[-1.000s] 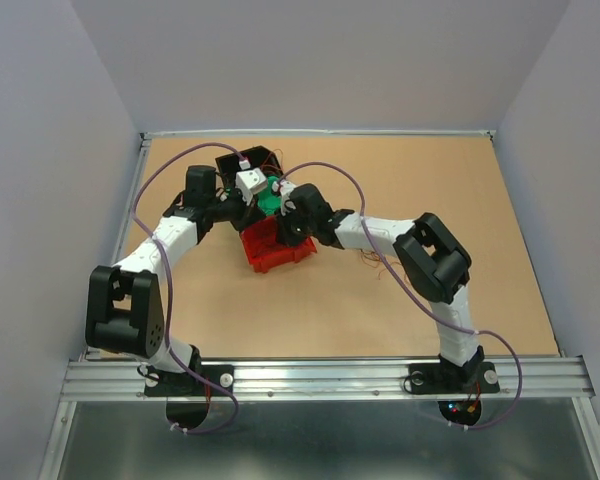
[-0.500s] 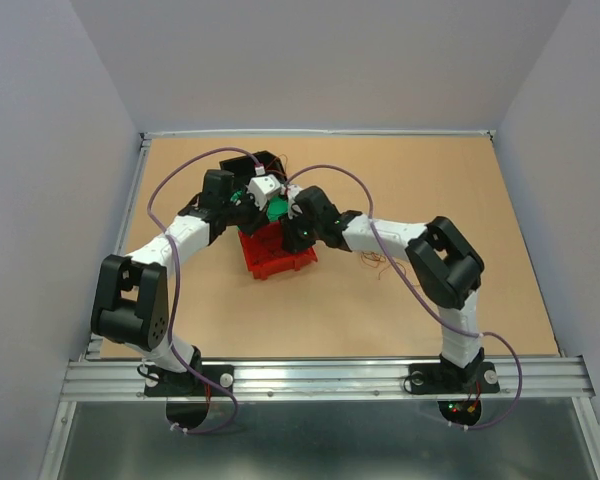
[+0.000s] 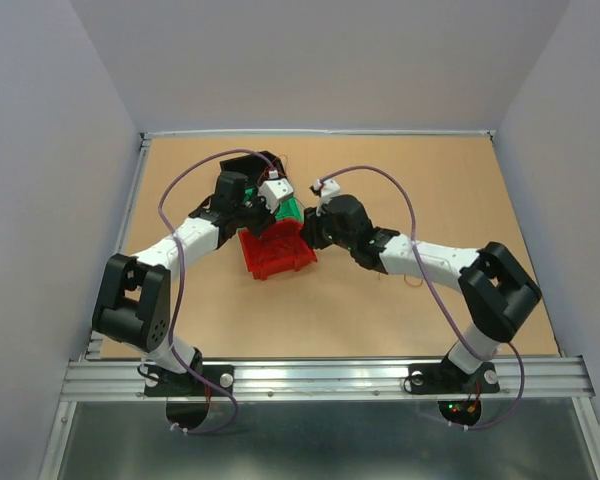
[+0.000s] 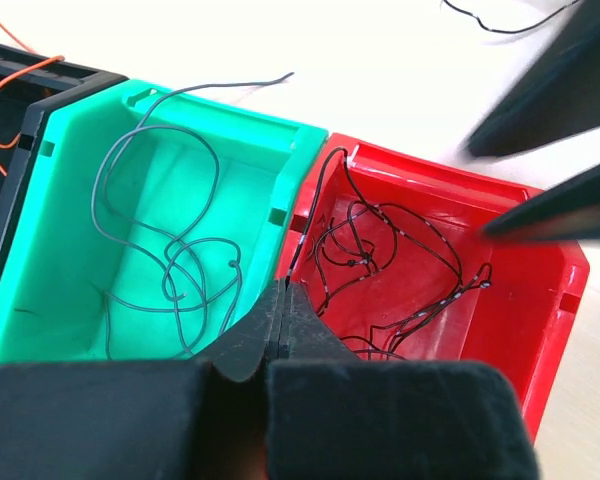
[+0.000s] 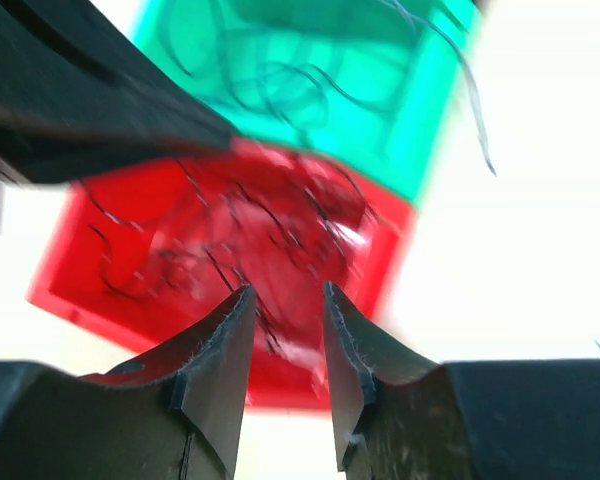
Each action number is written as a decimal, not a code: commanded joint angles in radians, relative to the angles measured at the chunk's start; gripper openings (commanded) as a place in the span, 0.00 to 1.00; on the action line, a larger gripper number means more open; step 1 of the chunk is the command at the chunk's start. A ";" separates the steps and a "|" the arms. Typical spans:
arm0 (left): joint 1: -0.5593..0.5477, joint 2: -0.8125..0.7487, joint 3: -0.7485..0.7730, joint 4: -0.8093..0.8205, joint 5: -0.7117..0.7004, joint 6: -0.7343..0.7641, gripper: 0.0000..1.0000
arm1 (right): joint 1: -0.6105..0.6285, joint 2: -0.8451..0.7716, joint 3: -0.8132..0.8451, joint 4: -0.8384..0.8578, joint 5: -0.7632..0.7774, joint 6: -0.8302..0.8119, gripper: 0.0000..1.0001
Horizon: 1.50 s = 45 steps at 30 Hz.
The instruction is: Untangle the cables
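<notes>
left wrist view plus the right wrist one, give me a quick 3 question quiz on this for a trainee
1. True or false: the left gripper has its jaws spread wide.
2. Which bin sits between the black bin and the red bin?
A. the green bin
B. a blue bin
C. a yellow bin
3. Short answer: is the right gripper open or shut?

Key
1. False. Its jaws are pressed together, above the wall where two bins meet.
2. A.
3. Open. There is a clear gap between its fingers, and the red bin shows through it.
</notes>
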 commanded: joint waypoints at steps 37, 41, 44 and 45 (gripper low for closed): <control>-0.105 -0.417 -0.304 0.296 -0.136 0.030 0.76 | -0.185 -0.044 -0.126 -0.478 0.649 0.763 0.82; -0.105 -0.494 -0.356 0.346 -0.107 0.039 0.79 | -0.157 0.065 -0.057 -0.474 0.548 0.737 0.39; -0.105 -0.496 -0.364 0.339 -0.053 0.057 0.80 | -0.116 0.080 -0.006 -0.430 0.493 0.609 0.20; -0.105 -0.496 -0.369 0.333 -0.015 0.079 0.81 | -0.066 0.063 -0.009 -0.409 0.511 0.576 0.18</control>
